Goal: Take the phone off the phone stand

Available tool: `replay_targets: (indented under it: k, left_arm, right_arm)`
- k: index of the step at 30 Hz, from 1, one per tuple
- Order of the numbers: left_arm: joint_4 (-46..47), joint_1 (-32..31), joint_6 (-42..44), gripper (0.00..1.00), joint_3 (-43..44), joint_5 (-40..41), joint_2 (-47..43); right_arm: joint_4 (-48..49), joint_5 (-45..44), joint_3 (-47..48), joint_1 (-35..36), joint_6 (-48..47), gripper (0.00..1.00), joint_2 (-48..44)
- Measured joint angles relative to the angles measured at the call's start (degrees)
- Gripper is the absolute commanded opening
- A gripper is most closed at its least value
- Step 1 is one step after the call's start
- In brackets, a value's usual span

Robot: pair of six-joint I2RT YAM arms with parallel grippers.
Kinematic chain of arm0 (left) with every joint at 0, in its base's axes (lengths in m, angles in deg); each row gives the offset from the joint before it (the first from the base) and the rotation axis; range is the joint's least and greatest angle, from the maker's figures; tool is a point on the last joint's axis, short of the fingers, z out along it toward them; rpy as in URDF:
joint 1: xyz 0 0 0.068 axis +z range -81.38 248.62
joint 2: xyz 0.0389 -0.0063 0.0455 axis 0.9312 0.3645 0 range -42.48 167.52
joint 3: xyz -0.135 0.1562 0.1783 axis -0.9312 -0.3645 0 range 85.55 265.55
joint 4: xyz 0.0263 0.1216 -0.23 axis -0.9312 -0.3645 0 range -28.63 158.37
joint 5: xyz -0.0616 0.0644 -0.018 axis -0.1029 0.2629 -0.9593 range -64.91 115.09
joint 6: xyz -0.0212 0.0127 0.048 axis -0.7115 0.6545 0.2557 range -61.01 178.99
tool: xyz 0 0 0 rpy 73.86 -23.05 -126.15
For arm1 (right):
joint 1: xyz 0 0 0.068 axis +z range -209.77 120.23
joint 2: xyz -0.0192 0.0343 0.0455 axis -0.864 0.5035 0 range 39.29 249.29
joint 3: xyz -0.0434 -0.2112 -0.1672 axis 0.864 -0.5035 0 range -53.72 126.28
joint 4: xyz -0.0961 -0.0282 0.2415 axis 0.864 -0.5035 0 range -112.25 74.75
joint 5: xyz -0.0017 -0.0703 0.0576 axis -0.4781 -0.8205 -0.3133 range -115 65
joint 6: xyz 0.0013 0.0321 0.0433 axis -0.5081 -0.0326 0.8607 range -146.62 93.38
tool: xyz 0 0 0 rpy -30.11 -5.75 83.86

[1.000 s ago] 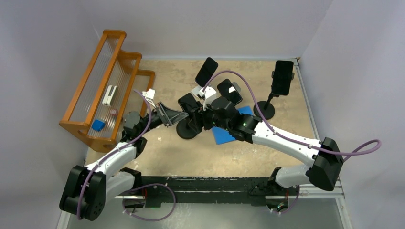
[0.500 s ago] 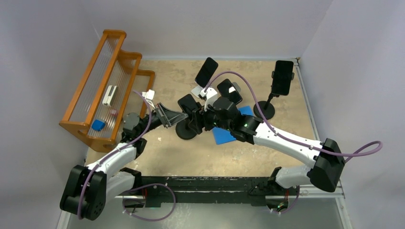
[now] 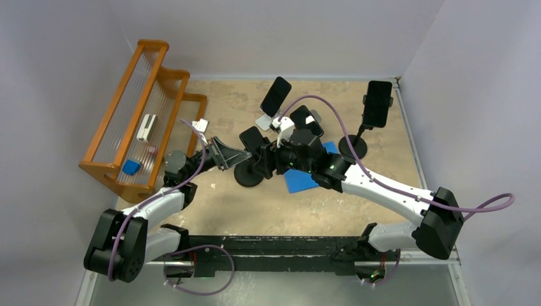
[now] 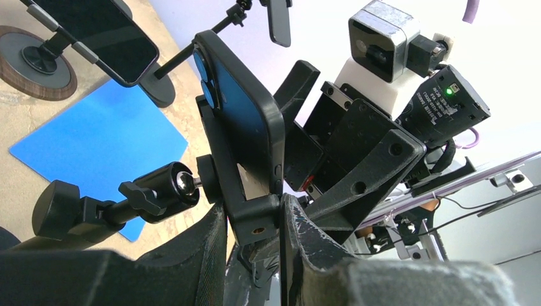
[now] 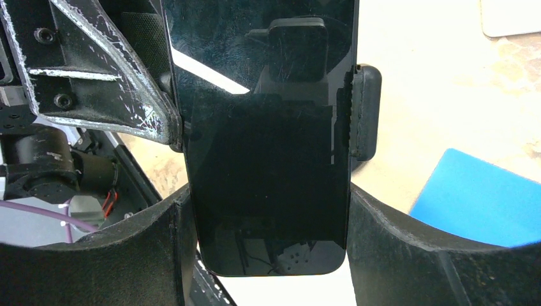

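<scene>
Against the left wall, the orange wooden rack (image 3: 150, 46) holds a white clip-like piece (image 3: 147, 127), a small pink thing (image 3: 152, 151) and a blue block (image 3: 131, 167). Mid-table, the phone (image 5: 268, 127) sits in the cradle of the phone stand (image 4: 159, 191). The right gripper (image 5: 268, 213) is clamped on the phone's long edges, and the left gripper (image 4: 254, 215) pinches the cradle's lower bracket.

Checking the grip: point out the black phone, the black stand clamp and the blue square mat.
black phone (image 5: 268, 191), right wrist view, middle of its dark screen.
black stand clamp (image 4: 253, 215), left wrist view, its lower bracket.
blue square mat (image 4: 96, 131), left wrist view, its bare middle.
</scene>
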Motion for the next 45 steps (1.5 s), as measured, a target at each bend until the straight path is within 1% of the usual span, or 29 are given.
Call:
replay_targets:
  k: [12, 18, 30, 34, 40, 45]
  left_arm:
    - [1.2, 0.4, -0.2, 0.00, 0.0, -1.3, 0.6]
    - [0.0, 1.3, 0.7, 0.00, -0.7, -0.8, 0.6]
    - [-0.5, 1.3, 1.6, 0.00, -0.6, -1.7, 0.6]
    - [-2.8, 1.3, 1.9, 0.08, 0.0, -1.9, 0.7]
    - [-7.3, 1.3, 3.2, 0.17, 2.0, -2.4, 0.4]
    - [-10.6, 1.3, 4.2, 0.34, 2.7, -2.5, -0.7]
  right_arm:
    - [0.9, 3.6, -1.0, -1.2, 2.9, 0.00, -1.1]
    - [1.6, 7.4, -1.1, -1.6, 5.5, 0.00, -3.3]
    - [1.6, 9.7, -1.1, -2.0, 6.5, 0.00, -3.6]
    - [1.8, 11.2, -1.0, -2.1, 6.8, 0.00, -4.4]
    - [1.8, 14.0, 0.4, -2.1, 7.5, 0.00, -4.5]
    - [1.7, 14.9, 2.4, -2.1, 7.6, 0.00, -4.5]
